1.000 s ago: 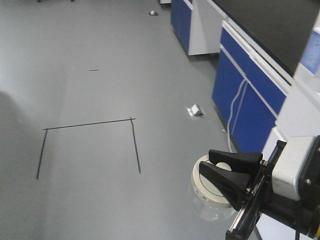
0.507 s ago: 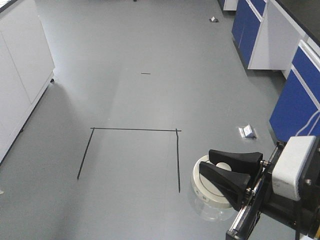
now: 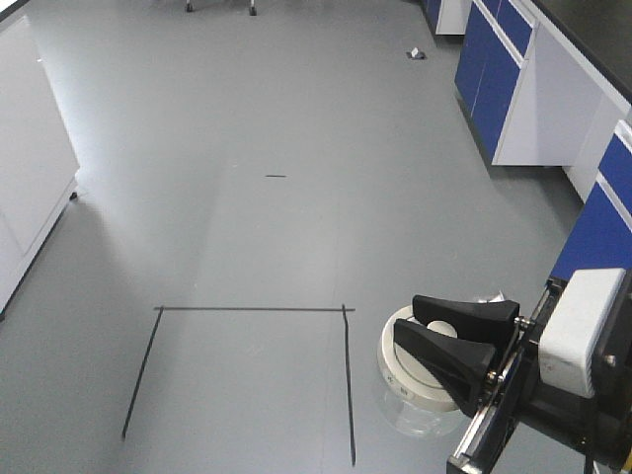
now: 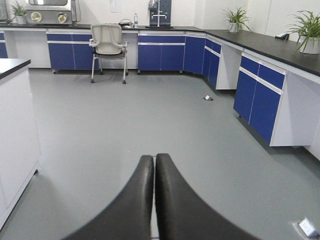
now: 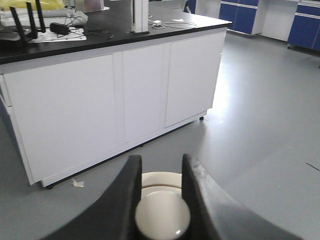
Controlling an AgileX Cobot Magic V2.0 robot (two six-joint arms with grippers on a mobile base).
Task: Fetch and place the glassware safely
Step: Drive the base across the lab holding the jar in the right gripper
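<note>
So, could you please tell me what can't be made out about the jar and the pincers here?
- The jar glass body: right wrist view, hidden under its lid; front view, partly behind the right pincer.
- Whether the jar holds anything: glass too faint in the front view.
- The left pincer: outside the front view.

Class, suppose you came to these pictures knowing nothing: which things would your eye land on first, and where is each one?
First, the right hand at lower right, shut on the knob of a white-lidded glass jar held above the grey floor. Next, the three-sided black line marked on the floor to its left, and the blue cabinets along the right side. The left hand is shut and empty.
</note>
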